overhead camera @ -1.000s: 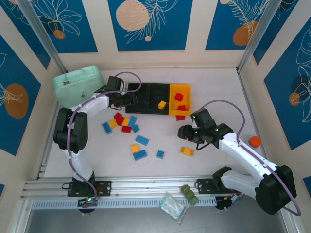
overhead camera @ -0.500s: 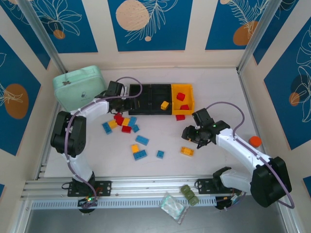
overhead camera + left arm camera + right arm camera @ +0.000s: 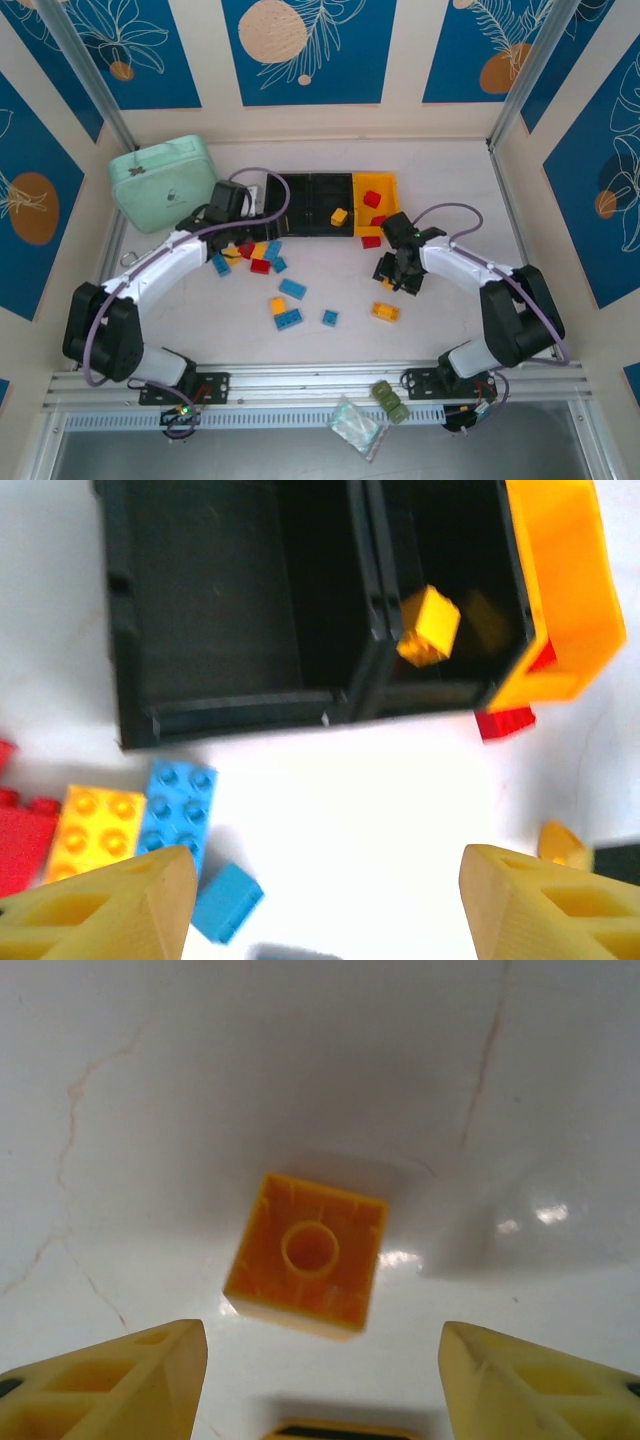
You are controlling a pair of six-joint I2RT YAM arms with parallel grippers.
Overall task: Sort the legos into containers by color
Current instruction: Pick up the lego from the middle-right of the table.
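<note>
Legos (image 3: 292, 288) mostly lie loose on the table (image 3: 450, 180) in front of the containers (image 3: 300, 190): a mixed cluster, plus scattered blues and yellows. Little is sorted, I judge: one yellow piece (image 3: 428, 627) in the middle black bin (image 3: 470, 560) and two reds (image 3: 371, 198) in the orange-yellow bin (image 3: 570, 580). My left pincer (image 3: 320, 880) hangs open and empty near the bins. My right pincer (image 3: 320, 1360) is open over an upturned yellow brick (image 3: 305, 1255), not gripping it.

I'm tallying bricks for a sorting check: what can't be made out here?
Top view: the right gripper largely covers the upside-down orange plastic brick beneath it.
Left wrist view, blurred: the orange-yellow plastic bin hides its contents behind its own wall and the frame's right edge; red bricks at the left edge are cut off.
Right wrist view: a dark-and-orange shape at the bottom edge, cut off, unidentifiable.
</note>
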